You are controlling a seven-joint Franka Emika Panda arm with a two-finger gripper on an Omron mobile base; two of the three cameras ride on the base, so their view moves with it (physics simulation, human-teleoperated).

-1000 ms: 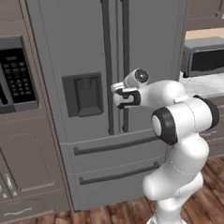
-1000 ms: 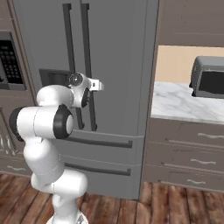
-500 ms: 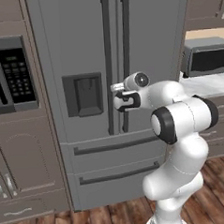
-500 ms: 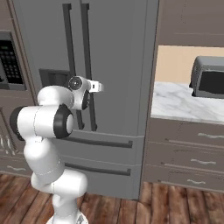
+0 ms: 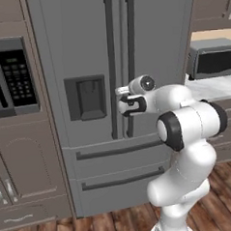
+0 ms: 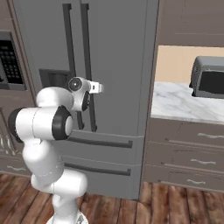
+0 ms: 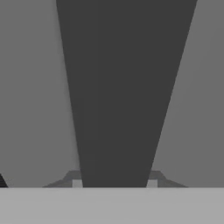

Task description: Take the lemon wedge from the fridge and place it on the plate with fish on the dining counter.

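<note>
The grey fridge [image 5: 84,42] [image 6: 122,65] stands in front of me with both doors closed, so the lemon wedge is hidden inside. My gripper [image 5: 126,106] [image 6: 86,101] is at mid-height on the right door's long dark handle [image 5: 130,39] [image 6: 85,43]. In the hand view the handle [image 7: 124,87] runs up between the jaws. My gripper [image 7: 113,183] is shut on it, with a pale fingertip [image 7: 77,183] against each side. The plate with fish and the dining counter are out of view.
A brown cabinet with a black microwave panel [image 5: 13,77] flanks the fridge on the left. To the right a marble counter [image 6: 175,103] over grey drawers carries a toaster oven [image 6: 210,76] [image 5: 213,58]. The floor is wood.
The jaws have closed in from wide open onto the right door handle. The hand has dipped slightly, and the fridge doors still look closed.
</note>
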